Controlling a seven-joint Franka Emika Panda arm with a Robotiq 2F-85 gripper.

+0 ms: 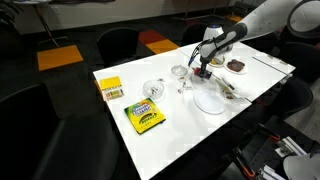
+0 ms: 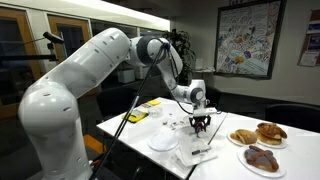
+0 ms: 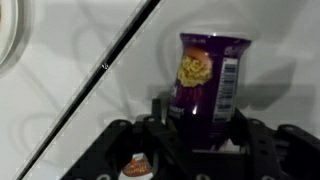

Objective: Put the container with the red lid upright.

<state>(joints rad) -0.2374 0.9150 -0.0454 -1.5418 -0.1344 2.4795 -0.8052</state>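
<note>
My gripper (image 2: 200,125) hangs fingers-down over the white table (image 1: 185,135). In the wrist view, the container with the red lid (image 3: 138,165) is in sight. The purple container lies on its side between my dark fingers (or just beyond them). I cannot tell whether I grip anything; I am probably low to close my fingers on the container and pick it up.
</note>
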